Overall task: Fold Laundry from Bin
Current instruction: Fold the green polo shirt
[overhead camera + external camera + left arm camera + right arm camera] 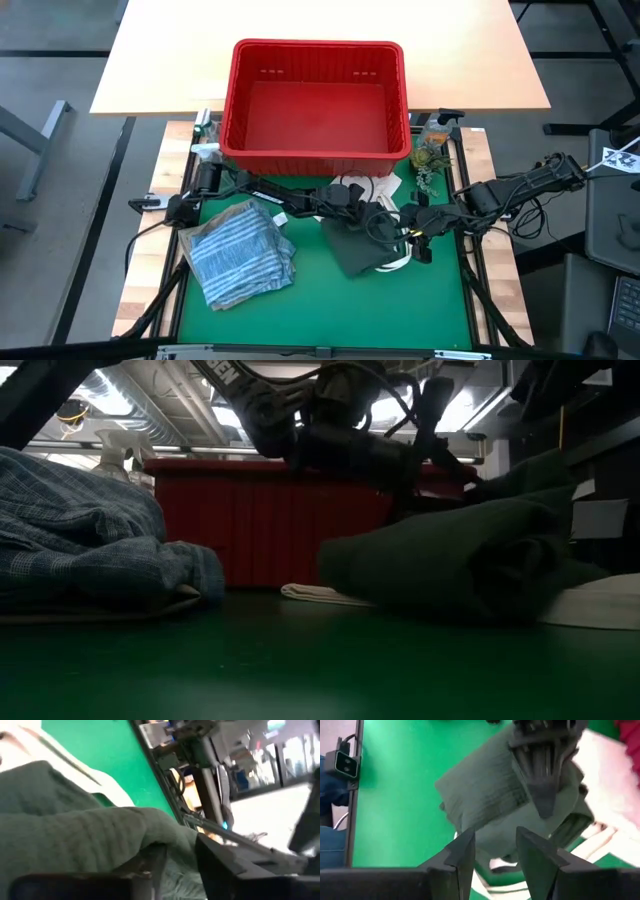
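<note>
Dark green folded cloth garment (362, 248) lies centre-right on the green bench mat (320, 310), part over a flat white tote (398, 262). Left tool (175, 870) is right on it, cloth bunched between its fingers; can't tell if it grips or is letting go. Right tool (495, 851) hovers just above the same garment, fingers apart, nothing in them. Striped blue-white shirt (240, 255) sits folded lower left; red slotted plastic bin (316, 98) at top looks empty. To finish well: release fully, lift straight up so the fold doesn't drag.

Striped shirt (240, 262) folded; dark green garment (355, 245) bunched; bin (316, 150) upright.
</note>
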Controlling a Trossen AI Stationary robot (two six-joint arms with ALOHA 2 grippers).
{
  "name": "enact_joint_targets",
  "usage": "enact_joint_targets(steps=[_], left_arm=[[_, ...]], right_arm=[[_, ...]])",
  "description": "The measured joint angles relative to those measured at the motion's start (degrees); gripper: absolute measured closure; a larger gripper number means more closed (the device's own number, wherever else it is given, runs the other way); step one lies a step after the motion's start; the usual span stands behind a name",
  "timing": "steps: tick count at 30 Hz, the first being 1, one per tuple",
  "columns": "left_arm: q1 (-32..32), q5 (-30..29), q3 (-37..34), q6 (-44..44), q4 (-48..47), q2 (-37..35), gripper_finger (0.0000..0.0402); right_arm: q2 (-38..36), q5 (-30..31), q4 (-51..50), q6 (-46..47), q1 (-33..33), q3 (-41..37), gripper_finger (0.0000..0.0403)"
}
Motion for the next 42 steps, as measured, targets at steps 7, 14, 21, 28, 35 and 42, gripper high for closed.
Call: enact_joint_targets(steps=[7, 14, 21, 28, 35, 42], left_arm=[[0.84, 7.28, 0.0, 16.39, -0.05, -0.12, 0.0252], [3.02, 14.01, -0.02, 22.63, -0.06, -0.72, 0.0259], [3.94, 14.85, -0.04, 29.0, -0.08, -2.72, 0.0277], [3.91, 15.1, -0.04, 35.73, -0.86, -6.17, 0.0288], [3.93, 14.61, 0.0, 39.06, -4.52, -8.37, 0.0302], [3.18, 0.63, -0.07, 39.64, -17.15, -8.18, 0.031]], right_arm=[[0.02, -0.97, -4.96, 6.03, 0.0, 0.0, 0.026], [0.02, -0.97, -6.67, 6.87, 0.0, -0.22, 0.026], [0.05, -0.98, -6.48, 10.06, 0.0, -0.22, 0.026], [0.72, -0.45, -6.36, 12.6, 0.02, -2.08, 0.026], [0.72, 2.57, 2.05, 12.64, 0.04, -10.32, 0.026], [0.72, 0.66, 11.91, 14.25, 0.04, -17.95, 0.026]])
